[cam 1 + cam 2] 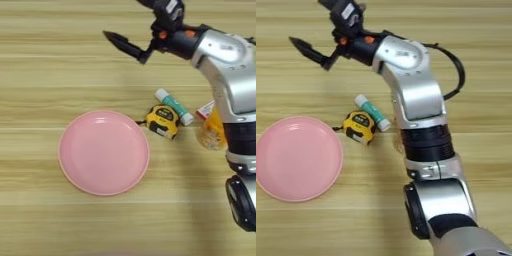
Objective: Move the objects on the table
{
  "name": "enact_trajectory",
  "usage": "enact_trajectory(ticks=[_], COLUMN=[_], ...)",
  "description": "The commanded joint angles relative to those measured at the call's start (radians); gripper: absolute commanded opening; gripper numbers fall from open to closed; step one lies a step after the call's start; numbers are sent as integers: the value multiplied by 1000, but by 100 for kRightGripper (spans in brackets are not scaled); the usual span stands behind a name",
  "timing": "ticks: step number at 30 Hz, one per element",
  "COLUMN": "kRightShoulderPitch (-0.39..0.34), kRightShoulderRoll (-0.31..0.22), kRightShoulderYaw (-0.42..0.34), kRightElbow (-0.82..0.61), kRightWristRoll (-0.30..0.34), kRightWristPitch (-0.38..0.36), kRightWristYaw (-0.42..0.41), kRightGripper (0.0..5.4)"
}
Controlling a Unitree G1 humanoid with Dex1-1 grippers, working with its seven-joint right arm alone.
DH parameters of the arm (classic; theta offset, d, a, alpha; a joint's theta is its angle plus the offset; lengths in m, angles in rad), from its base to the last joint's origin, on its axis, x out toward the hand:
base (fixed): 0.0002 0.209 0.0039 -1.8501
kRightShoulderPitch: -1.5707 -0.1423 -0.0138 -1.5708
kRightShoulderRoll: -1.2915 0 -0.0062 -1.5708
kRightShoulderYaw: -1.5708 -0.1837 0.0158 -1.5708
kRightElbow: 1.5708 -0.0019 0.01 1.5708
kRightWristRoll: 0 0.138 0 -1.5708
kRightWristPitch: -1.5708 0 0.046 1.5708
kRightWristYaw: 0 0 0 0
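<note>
1. Light wood-grain counter (50, 60) fills the view.
2. Pink plate (104, 152) lies left; tape measure (162, 120) just beside its right rim, touching the glue stick (173, 106).
3. The silver forearm (413, 85) half-hides the juice bottle (212, 131) and red-white packet (205, 109).
4. Pincer (131, 35) hovers far side, fingers spread wide, empty.

On the table (45, 60) we find the plate (104, 152) toward the left. Just to its right lies the tape measure (163, 120), and the glue stick (173, 106) lies slantwise just behind and right of it, touching or nearly so. Further right we see the juice bottle (212, 131) and, behind it, the packet (205, 109), both partly hidden under the forearm (235, 85). The gripper (131, 22) hangs over the far side of the table, behind them all.
</note>
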Motion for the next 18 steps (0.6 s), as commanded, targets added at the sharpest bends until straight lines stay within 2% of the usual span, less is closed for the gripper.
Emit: enact_trajectory(ticks=[1, 9, 13, 18], kRightShoulderPitch=[-55, 22, 75, 93], kRightShoulderRoll=[-45, -148, -198, -281], kRightShoulderYaw=[-109, -236, -302, -386], kRightElbow=[-20, -16, 21, 184], kRightWristRoll=[66, 157, 236, 335], kRightWristPitch=[-97, -151, -189, -242], kRightWristYaw=[-45, -17, 56, 202], kRightGripper=[538, 538, 538, 538])
